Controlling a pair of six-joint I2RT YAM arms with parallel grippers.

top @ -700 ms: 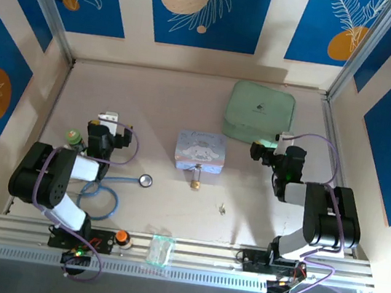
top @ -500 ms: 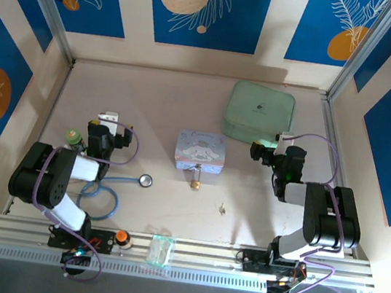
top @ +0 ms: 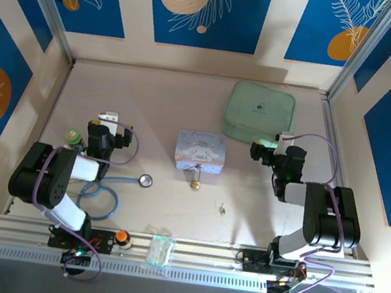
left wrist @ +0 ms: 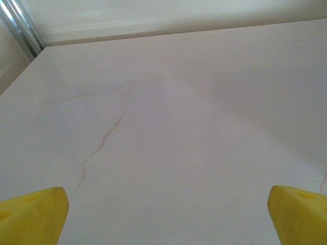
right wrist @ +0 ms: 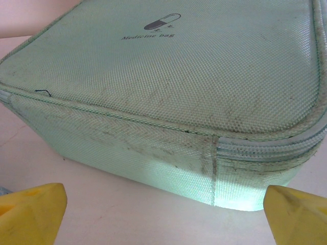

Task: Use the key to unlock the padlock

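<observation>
Near-left of the right gripper [top: 257, 150], the key [top: 222, 209] lies loose on the desk [top: 151, 96], padlock [top: 195, 185] just past it. Right and left gripper [top: 109, 117] both wide, empty. Looks like the approach step; next needs a fine pinch on the key.

tin [top: 200, 151]: middle of the table [top: 151, 96]
padlock [top: 195, 184]: just in front of the tin, on the table
key [top: 222, 209]: right of the padlock, nearer the arms, apart from it
medicine bag [top: 258, 113]: behind the tin, to its right
stethoscope [top: 145, 180]: left of the padlock
</observation>
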